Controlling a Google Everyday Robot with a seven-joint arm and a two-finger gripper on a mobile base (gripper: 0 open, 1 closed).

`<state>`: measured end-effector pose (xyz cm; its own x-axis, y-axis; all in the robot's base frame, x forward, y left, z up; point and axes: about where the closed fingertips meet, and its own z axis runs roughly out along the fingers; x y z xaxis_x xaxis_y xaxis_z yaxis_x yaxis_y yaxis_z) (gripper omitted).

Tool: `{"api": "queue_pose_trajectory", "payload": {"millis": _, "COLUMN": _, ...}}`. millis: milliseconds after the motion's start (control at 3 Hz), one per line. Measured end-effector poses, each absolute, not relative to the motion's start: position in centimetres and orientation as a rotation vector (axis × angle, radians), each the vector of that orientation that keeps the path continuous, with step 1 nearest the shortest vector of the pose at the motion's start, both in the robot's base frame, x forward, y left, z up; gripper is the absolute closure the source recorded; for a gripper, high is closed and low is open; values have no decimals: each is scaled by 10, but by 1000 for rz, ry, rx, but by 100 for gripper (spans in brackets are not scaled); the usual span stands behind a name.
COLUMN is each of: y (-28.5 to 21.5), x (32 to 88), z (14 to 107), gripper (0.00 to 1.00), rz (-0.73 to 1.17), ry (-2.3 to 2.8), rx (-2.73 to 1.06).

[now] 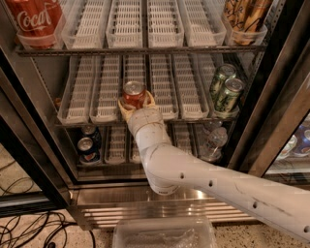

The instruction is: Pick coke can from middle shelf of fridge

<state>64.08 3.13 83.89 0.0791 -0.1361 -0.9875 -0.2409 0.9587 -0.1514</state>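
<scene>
Fridge [30, 156] with three tiers of white slotted trays.

- Middle shelf [162, 83]: coke can [134, 93] upright in a centre-left tray lane, near the front edge. Gripper [135, 101] reaches in from below. Tan fingers [121, 105] sit against either side of the can, jaws clasped on it. Two green cans [225, 90] stand at the right end.
- Top tier: large red Coca-Cola container [34, 19] at the left corner, orange-copper cans [247, 13] at the right corner.
- Bottom tier: two blue cans [87, 145] at left, clear bottles [213, 141] at right.
- Floor: clear plastic bin [164, 233] before the steel base.
</scene>
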Motion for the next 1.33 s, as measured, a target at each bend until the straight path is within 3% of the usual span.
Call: {"api": "queue_pose_trajectory", "payload": {"millis": 1333, "y": 34, "x": 623, "z": 892, "gripper": 100, "rz": 183, "ry": 1451, "rx": -294}}
